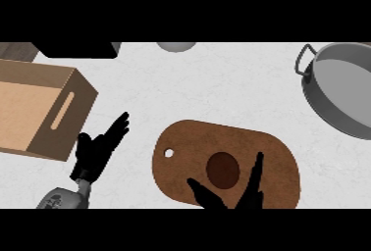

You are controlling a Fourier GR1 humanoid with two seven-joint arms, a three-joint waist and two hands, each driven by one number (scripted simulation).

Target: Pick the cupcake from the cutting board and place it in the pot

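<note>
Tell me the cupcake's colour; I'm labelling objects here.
Dark reddish brown, darker than the brown cutting board beneath the cupcake; the head view shows it.

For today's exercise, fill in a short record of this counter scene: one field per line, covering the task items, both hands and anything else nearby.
cupcake: dark brown cupcake on the brown wooden cutting board
pot: grey metal pot, far right, empty as far as visible
right hand: open, fingers either side of cupcake
left hand: open, resting
other: tan cardboard box, left

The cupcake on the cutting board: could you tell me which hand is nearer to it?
Right. The right hand sits at the view's lower edge, fingers spread either side of the cupcake. The left hand rests off the cutting board, beside the cardboard box.
</note>
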